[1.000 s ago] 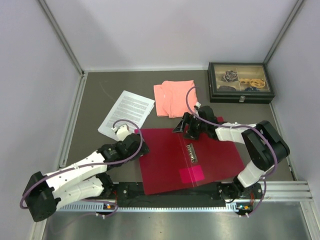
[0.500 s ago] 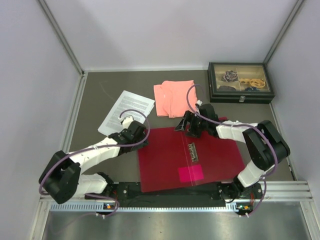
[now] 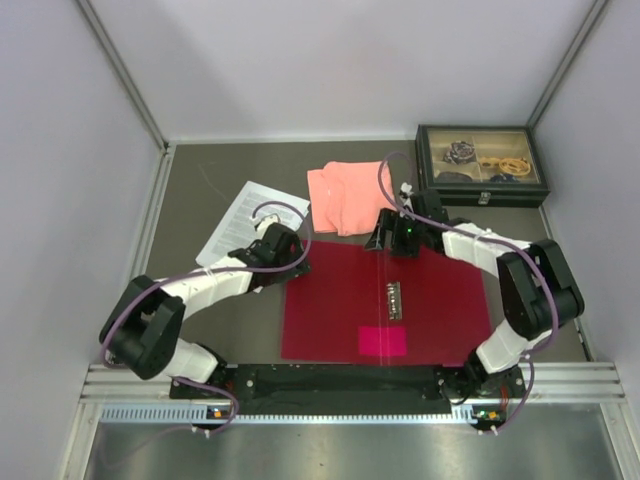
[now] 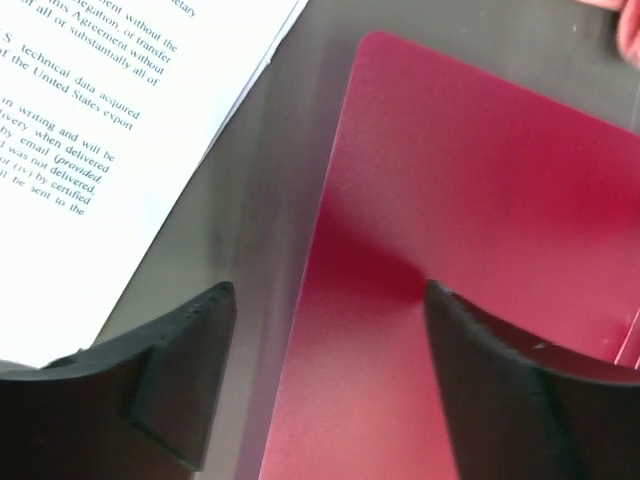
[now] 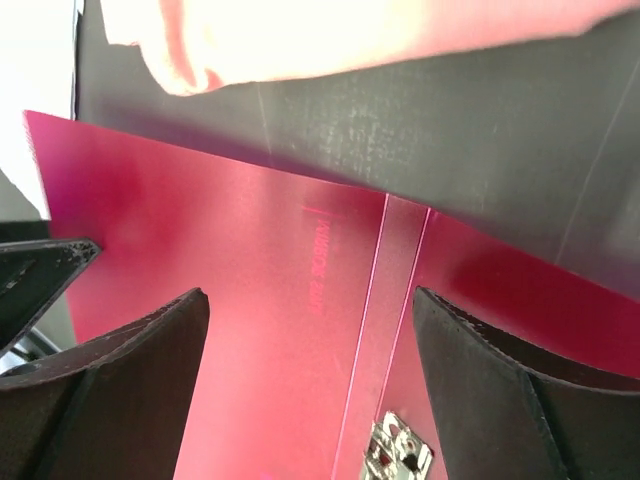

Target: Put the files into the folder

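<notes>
- Folder (image 3: pixel 340 300) lies open and flat at centre frame on the counter (image 3: pixel 200 180), with the metal clip (image 3: pixel 395 299) on its spine.
- Files (image 3: pixel 240 220) sit to its upper left; a bare strip of counter separates the two edges.
- Left gripper (image 4: pixel 325 300): jaws apart, straddling the folder's left edge near the upper corner.
- Right gripper (image 5: pixel 310 300): jaws apart over the folder's top edge at the spine.
- Pink cloth (image 3: pixel 345 195) lies just beyond that edge.

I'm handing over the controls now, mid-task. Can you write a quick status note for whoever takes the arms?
Folder: lies open and flat, metal clip showing.
Files: on the table, left of the folder.
Left gripper: open, empty, over the folder's left edge.
Right gripper: open, empty, over the folder's far edge.
Done: folder open. To do: put the files in.
</notes>
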You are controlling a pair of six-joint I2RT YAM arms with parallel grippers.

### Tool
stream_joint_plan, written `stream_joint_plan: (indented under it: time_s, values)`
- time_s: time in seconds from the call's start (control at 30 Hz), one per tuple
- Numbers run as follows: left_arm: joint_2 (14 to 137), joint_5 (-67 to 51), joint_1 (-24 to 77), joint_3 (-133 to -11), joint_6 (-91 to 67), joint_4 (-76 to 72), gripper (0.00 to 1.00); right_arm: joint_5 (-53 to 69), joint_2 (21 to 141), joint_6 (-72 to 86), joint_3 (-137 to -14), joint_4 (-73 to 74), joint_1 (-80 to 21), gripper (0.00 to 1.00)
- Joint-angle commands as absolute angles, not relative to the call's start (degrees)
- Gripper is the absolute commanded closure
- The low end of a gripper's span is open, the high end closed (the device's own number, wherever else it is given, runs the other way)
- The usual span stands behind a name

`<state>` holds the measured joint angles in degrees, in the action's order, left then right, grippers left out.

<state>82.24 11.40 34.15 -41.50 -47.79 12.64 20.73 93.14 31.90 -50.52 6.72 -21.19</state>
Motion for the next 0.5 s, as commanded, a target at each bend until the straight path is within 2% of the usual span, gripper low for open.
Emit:
stream_joint_plan:
  time_s: [0.0,0.17,0.33,0.47]
  values:
    - [75.51,11.87,34.01,-42.72,-42.81,14.49,0.12,19.86,85.55,26.10,-54.58,17.11,-21.01,0.17]
    - [70.32,4.67,34.28,-47.89,-34.72,21.43,0.10,14.77,75.86,28.39,-53.00,29.16,-20.92,0.17]
    - [68.73,-2.72,36.20,-55.98,-33.83,23.38,0.18,5.56,66.38,30.15,-49.40,38.04,-20.92,0.16]
    - [70.83,-7.28,39.90,-62.04,-36.03,20.32,0.22,0.18,64.07,32.86,-48.52,42.88,-20.83,0.16]
